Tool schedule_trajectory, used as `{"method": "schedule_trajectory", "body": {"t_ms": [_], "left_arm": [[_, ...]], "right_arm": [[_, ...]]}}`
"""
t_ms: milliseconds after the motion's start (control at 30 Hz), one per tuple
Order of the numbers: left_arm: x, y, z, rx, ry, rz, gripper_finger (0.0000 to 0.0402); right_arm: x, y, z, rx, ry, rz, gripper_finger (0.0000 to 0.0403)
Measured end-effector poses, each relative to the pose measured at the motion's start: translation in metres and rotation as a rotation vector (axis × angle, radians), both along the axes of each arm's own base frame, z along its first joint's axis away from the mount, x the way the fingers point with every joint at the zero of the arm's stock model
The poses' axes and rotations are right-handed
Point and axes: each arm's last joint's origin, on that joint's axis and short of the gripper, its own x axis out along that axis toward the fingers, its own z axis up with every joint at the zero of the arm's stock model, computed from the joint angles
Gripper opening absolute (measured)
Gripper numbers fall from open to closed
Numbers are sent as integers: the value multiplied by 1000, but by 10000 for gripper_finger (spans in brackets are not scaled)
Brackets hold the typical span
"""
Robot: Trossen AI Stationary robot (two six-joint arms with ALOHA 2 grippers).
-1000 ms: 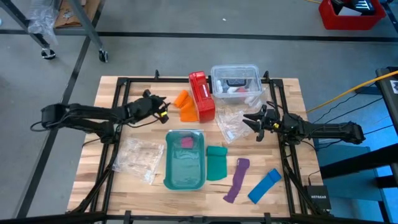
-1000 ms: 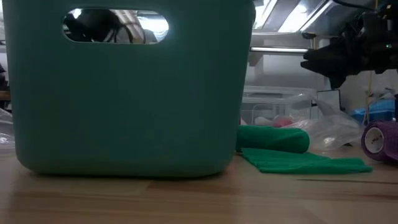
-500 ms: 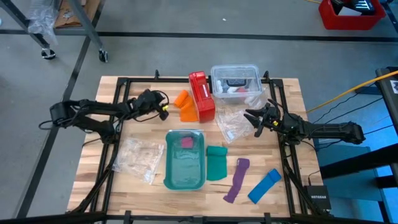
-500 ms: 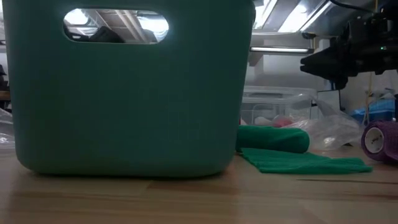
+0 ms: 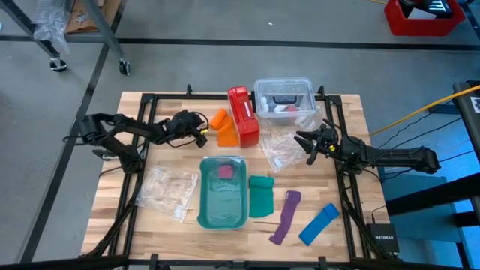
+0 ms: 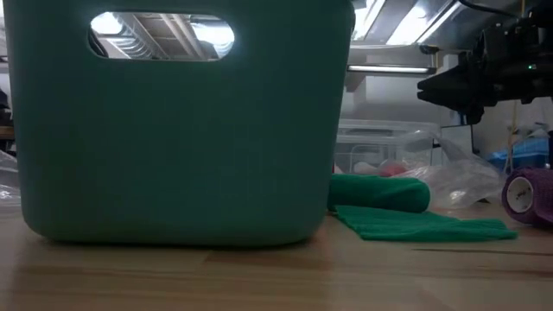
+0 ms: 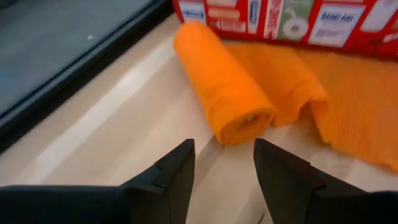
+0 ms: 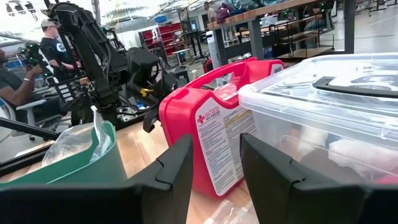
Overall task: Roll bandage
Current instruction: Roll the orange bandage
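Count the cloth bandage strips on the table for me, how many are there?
4. The orange bandage lies beside the red box, the green strip right of the teal bin, then the purple strip and blue strip near the front edge. More could hide inside containers.

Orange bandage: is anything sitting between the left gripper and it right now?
Nothing visible. The left gripper is open and faces the rolled end of the bandage across bare wood, with no contact yet. The red box stands behind the bandage, not in the path.
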Motion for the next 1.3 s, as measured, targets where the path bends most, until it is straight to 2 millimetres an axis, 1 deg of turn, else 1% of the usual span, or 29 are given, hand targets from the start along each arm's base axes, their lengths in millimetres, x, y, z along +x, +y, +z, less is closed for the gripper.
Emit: {"method": "schedule_trajectory", "body": {"t_ms": [200, 500, 600, 767, 867, 967, 1067, 1233, 1300], "left_arm": [[11, 6, -6, 5, 41, -21, 157], [31, 17, -5, 54, 78, -63, 157], [32, 19, -7, 59, 94, -61, 157], [28, 26, -8, 59, 101, 0, 150], [25, 30, -8, 64, 100, 16, 135], [23, 33, -8, 62, 99, 29, 113], [22, 34, -7, 67, 100, 30, 81], [25, 35, -5, 76, 60, 10, 14], [26, 35, -3, 77, 30, 17, 8]], "right_arm": [[0, 0, 0, 0, 0, 0, 136], [0, 0, 0, 0, 0, 0, 136], [0, 0, 0, 0, 0, 0, 136], [0, 0, 0, 0, 0, 0, 136], [0, 0, 0, 0, 0, 0, 136], [0, 0, 0, 0, 0, 0, 136], [0, 0, 0, 0, 1, 0, 136], [0, 0, 0, 0, 1, 0, 136], [0, 0, 0, 0, 2, 0, 136]]}}
